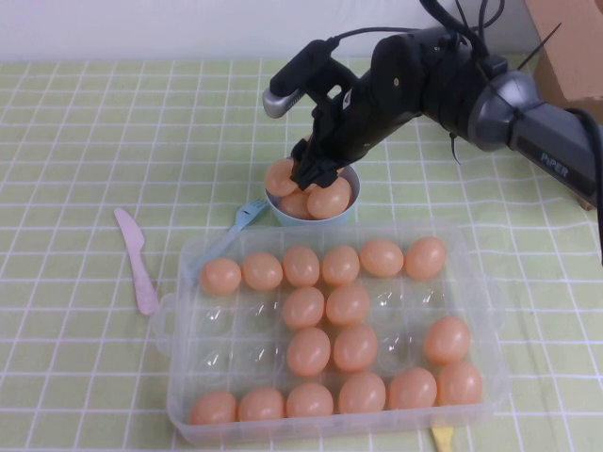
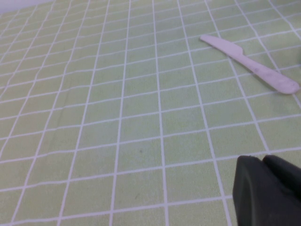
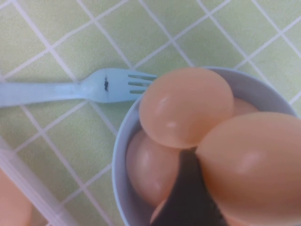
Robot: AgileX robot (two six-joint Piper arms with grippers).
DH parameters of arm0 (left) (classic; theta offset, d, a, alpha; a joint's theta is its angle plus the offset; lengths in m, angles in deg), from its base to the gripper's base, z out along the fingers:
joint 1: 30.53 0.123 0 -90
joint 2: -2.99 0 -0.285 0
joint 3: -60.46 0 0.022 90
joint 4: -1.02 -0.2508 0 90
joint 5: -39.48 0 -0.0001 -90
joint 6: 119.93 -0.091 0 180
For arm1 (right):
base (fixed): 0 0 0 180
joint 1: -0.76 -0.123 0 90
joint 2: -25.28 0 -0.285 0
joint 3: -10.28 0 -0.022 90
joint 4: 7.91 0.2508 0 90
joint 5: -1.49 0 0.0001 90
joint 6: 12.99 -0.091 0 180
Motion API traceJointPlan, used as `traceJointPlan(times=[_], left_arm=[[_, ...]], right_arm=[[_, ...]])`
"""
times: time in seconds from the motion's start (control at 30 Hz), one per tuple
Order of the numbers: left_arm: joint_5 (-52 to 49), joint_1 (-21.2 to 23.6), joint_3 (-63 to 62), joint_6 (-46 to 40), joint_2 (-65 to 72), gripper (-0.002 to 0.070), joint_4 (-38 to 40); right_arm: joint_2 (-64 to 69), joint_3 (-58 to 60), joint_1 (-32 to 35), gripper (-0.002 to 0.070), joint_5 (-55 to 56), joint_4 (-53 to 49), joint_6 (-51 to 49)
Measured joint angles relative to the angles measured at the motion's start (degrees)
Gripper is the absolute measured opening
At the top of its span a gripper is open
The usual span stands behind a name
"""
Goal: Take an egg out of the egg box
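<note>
1. High view: my right tool (image 1: pixel 316 174) sits down in the light-blue bowl (image 1: pixel 350 209) behind the egg box (image 1: pixel 188 400), on the egg (image 1: pixel 330 198); placing step, next let go and lift.
2. Left wrist: left tool (image 2: pixel 268 190) parked over table (image 2: pixel 117 117); spread unclear. Matte pink knife (image 2: pixel 249 63).
3. Right wrist: smooth glossy eggs heaped, dark finger wedged between; grip unclear. Blue fork (image 3: pixel 70 87) beside.

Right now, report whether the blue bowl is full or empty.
Full: the blue bowl is heaped with eggs above its rim, right gripper over them. Left gripper hovers over bare cloth.

Right pincer (image 1: pixel 316 174) reaches down, left pincer (image 2: pixel 268 193) hovers low.
</note>
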Motion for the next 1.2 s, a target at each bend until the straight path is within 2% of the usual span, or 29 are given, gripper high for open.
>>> traceJointPlan(times=[0.23, 0.47, 0.57, 0.63, 0.73, 0.8, 0.9, 1.03, 1.2], left_arm=[[0.0, 0.0, 0.0, 0.0, 0.0, -0.0005, 0.0], [0.0, 0.0, 0.0, 0.0, 0.0, -0.0005, 0.0], [0.0, 0.0, 0.0, 0.0, 0.0, -0.0005, 0.0], [0.0, 0.0, 0.0, 0.0, 0.0, -0.0005, 0.0], [0.0, 0.0, 0.0, 0.0, 0.0, -0.0005, 0.0], [0.0, 0.0, 0.0, 0.0, 0.0, -0.0005, 0.0], [0.0, 0.0, 0.0, 0.0, 0.0, -0.0005, 0.0], [0.0, 0.0, 0.0, 0.0, 0.0, -0.0005, 0.0], [0.0, 0.0, 0.0, 0.0, 0.0, -0.0005, 0.0]], right_arm=[[0.0, 0.0, 0.0, 0.0495, 0.0, 0.0, 0.0], [0.0, 0.0, 0.0, 0.0486, 0.0, -0.12, 0.0], [-0.82, 0.0, 0.0, 0.041, -0.26, -0.84, -0.86], [-2.41, 0.0, 0.0, 0.0316, -0.73, -2.05, -1.1], [-6.35, 0.0, 0.0, 0.0115, -1.69, -3.79, -2.34], [-9.13, 0.0, 0.0, 0.0041, -2.69, -4.41, -3.4], [-12.39, -0.1, 0.06, 0.0002, -3.9, -4.64, -4.8], [-16.9, 0.2, 0.97, -0.0012, -4.14, -4.08, -5.62], [-27.17, 9.01, 1.88, -0.0015, 2.36, -2.95, -7.15]])
